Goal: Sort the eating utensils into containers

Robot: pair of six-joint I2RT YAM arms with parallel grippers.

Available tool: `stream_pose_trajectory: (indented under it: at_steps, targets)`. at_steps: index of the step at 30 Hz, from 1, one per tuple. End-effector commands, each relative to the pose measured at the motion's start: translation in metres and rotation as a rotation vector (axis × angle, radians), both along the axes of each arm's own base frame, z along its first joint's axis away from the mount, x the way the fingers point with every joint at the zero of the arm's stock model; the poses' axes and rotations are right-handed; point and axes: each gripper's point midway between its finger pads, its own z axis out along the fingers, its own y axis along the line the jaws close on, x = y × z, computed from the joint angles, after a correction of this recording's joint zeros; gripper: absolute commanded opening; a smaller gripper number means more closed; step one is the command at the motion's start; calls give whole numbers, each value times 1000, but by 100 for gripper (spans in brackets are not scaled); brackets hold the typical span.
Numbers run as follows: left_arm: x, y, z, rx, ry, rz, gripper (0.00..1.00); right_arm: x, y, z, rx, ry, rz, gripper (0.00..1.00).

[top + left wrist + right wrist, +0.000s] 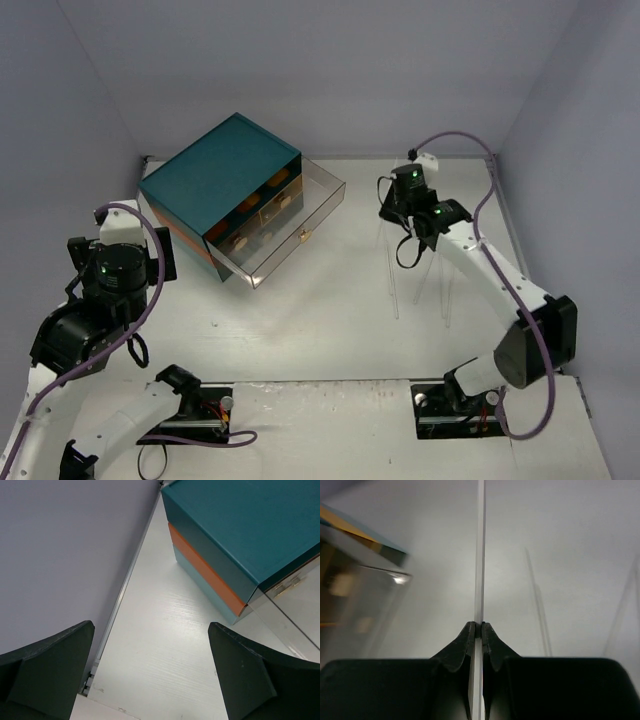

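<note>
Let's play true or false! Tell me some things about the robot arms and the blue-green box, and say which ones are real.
1. The right gripper pinches a clear utensil. True.
2. The left gripper holds a spoon. False: it is open and empty.
3. The teal chest has a clear drawer pulled out. True.
4. The teal chest stands right next to the right gripper. False: it stands apart from it, nearer the left gripper.
</note>
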Motion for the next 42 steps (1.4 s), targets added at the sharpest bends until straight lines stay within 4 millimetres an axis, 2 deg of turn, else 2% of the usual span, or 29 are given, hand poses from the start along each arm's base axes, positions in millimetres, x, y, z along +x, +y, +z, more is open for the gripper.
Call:
stream_pose_trajectory:
  at_steps: [1,3,6,9,10,11,12,14,17,20,23,26,29,33,35,37,42]
  targets:
    - [5,0,-1,-20,-35,23,97,10,44,111,233,-207,18,0]
    - [6,-2,-7,-21,-23,17,97,11,71,140,300,-250,48,0]
    - [7,-5,-11,-39,-17,13,97,13,111,172,413,-288,73,0]
    - [8,-9,-13,-65,-20,5,97,14,149,187,517,-301,70,0]
    - [9,-10,-13,-73,-22,3,97,12,163,189,540,-303,75,0]
    - [9,-11,-13,-79,-21,-1,97,16,166,190,554,-307,58,0]
    - [9,-11,-12,-84,-22,-1,97,17,182,183,562,-296,65,0]
    - [9,-12,-12,-86,-21,-6,97,16,202,184,591,-297,65,1]
    - [9,-13,-10,-93,-25,-12,97,18,227,165,583,-268,68,7]
    - [9,-14,-10,-96,-25,-13,97,18,237,158,562,-267,78,25]
    - [9,-15,-10,-100,-26,-18,97,19,235,157,509,-292,93,43]
    - [9,-15,-9,-101,-27,-21,97,17,220,167,446,-340,103,55]
    - [11,-17,-8,-101,-24,-25,97,14,187,164,322,-376,99,59]
    - [14,-21,-7,-106,-18,-41,97,20,106,146,134,-363,5,63]
    - [17,-24,-9,-103,-8,-49,97,18,60,133,72,-318,-47,65]
    - [19,-26,-9,-103,-5,-55,97,16,23,114,17,-270,-91,65]
    - [24,-31,-10,-104,2,-74,97,5,-62,41,-29,-71,-190,65]
